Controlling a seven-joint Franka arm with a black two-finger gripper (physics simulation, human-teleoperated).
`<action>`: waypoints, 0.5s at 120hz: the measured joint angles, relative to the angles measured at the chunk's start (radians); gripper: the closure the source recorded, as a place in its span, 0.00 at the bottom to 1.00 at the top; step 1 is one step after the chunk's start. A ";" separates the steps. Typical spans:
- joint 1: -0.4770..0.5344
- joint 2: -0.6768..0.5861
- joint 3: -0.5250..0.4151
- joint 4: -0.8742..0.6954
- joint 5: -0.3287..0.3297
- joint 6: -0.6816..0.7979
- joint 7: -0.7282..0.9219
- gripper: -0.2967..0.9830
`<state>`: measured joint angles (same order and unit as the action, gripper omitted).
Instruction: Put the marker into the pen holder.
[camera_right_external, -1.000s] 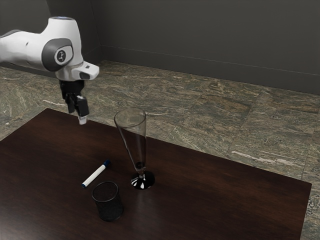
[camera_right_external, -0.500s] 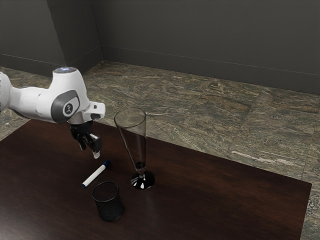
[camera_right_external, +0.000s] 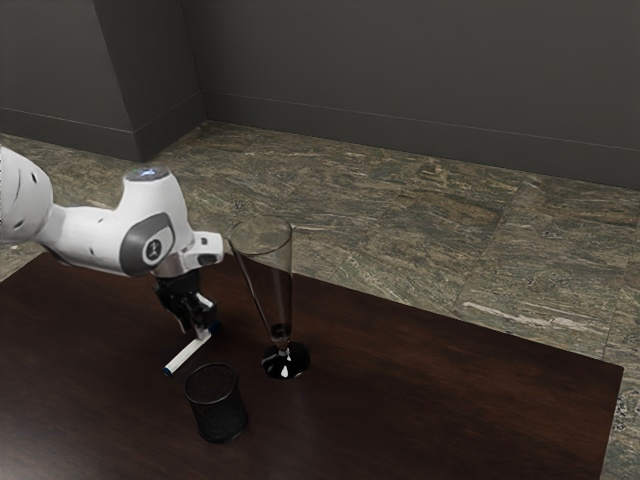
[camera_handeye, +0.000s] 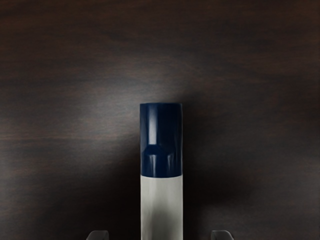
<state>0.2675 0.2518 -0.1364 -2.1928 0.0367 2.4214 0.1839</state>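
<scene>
I'm poising my fingers apart astride the marker, expecting a light, stiff, slick barrel best pinched near its blue cap.

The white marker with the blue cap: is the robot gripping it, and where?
Nothing is held: the black two-finger gripper is open, with a gap on each side between its fingers and the blue-capped white marker.
</scene>
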 joint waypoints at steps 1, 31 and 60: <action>-0.001 0.001 0.000 0.000 0.000 0.001 -0.001 0.61; -0.009 0.010 0.000 0.002 0.001 0.009 -0.030 0.62; -0.009 0.034 0.000 0.016 0.003 0.013 -0.047 0.63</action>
<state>0.2589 0.2861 -0.1359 -2.1765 0.0397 2.4348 0.1369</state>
